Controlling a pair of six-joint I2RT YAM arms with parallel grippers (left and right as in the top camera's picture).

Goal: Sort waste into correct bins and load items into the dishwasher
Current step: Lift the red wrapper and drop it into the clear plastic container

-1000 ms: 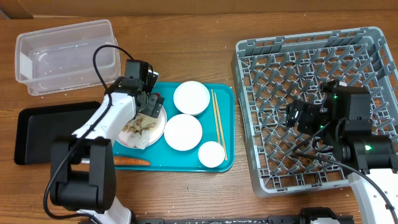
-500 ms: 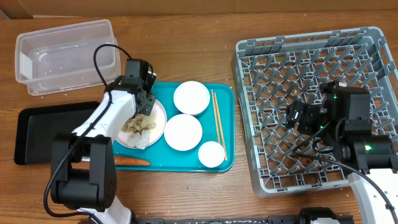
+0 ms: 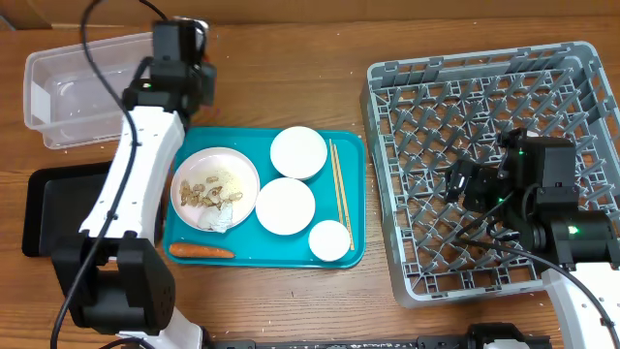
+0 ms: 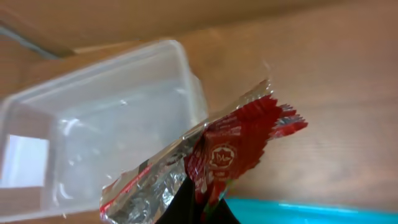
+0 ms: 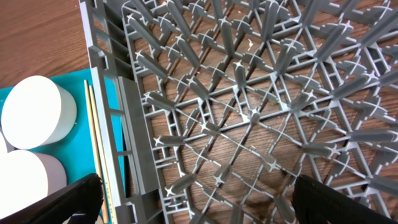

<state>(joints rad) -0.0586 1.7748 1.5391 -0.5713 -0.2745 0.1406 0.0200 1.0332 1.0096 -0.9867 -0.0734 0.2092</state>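
Note:
My left gripper (image 4: pixel 208 202) is shut on the shiny red wrapper (image 4: pixel 242 146), whose silver inside shows at its left. It hangs in the air beside the near right corner of the clear tub (image 4: pixel 93 124). From overhead the left gripper (image 3: pixel 184 79) sits between the clear tub (image 3: pixel 102 87) and the teal tray (image 3: pixel 349 254). The plate (image 3: pixel 215 187) holds beige scraps and a foil wad (image 3: pixel 221 215). A carrot (image 3: pixel 201 250) lies on the tray's front. My right gripper (image 5: pixel 193 199) stands open over the grey rack (image 5: pixel 249 118), holding nothing.
Two white bowls (image 3: pixel 297 152) (image 3: pixel 285 206), a small cup (image 3: pixel 329 239) and chopsticks (image 3: pixel 338 194) rest on the teal tray. The black tray (image 3: pixel 58 208) lies left of it, partly under my left arm. The grey rack (image 3: pixel 494 165) fills the right side.
My left gripper shut on the red wrapper at the plate, then lifted it away toward the clear tub's right end. The plate now shows in full. The right arm has not moved.

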